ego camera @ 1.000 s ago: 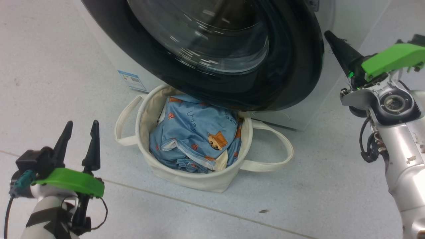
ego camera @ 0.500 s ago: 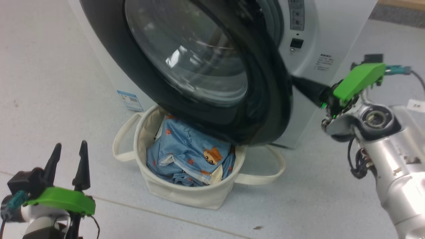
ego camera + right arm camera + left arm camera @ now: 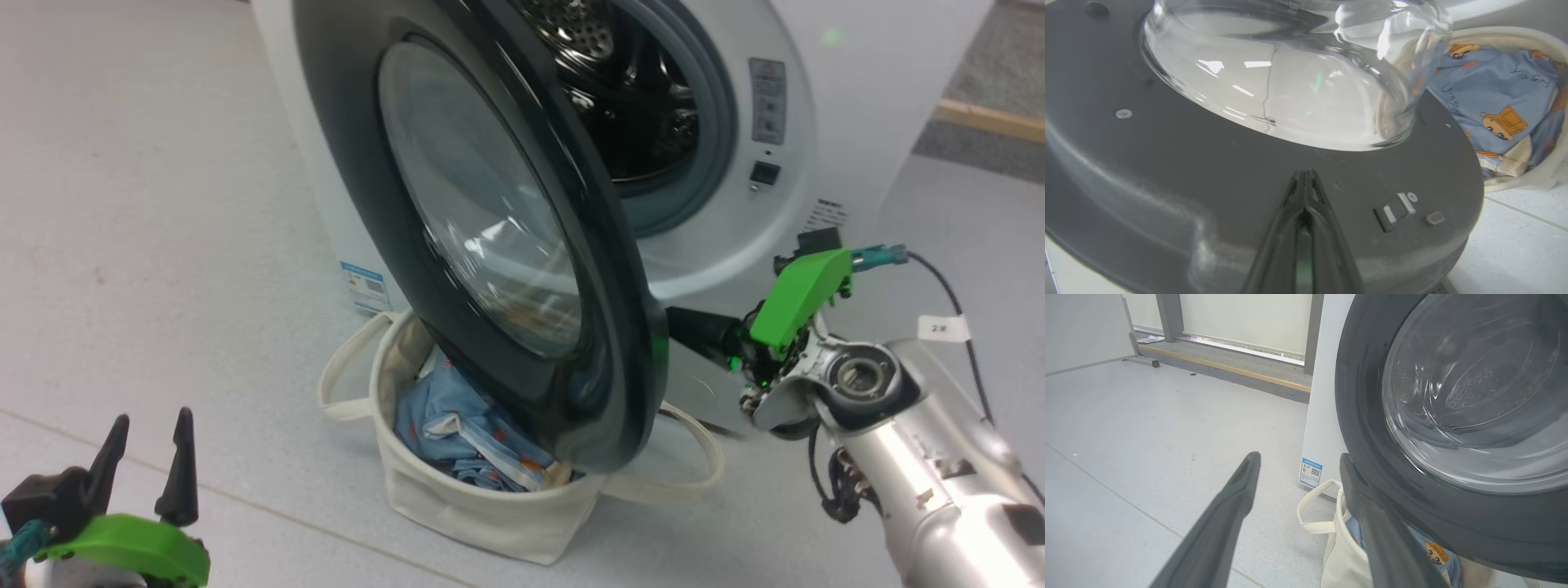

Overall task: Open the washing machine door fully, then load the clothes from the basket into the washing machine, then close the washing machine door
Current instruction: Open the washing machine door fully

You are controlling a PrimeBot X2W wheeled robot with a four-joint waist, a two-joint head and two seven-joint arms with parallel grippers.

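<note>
Pale grey floor tiles [image 3: 147,204] run all around. On the right, the right gripper [image 3: 1304,175] has its fingers pinched together on nothing, tips at the dark inner face of the washing machine door [image 3: 359,163], which stands swung out from the washing machine [image 3: 816,122]. Under the door sits the basket [image 3: 473,506], the clothes [image 3: 445,408] inside. Near left, the left gripper [image 3: 153,425] hangs spread wide, empty.

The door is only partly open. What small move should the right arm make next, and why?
Probably push the washing machine door further outward with the shut right gripper: its tips are at the door's inner face, and the door overhangs the basket, covering part of the clothes.
</note>
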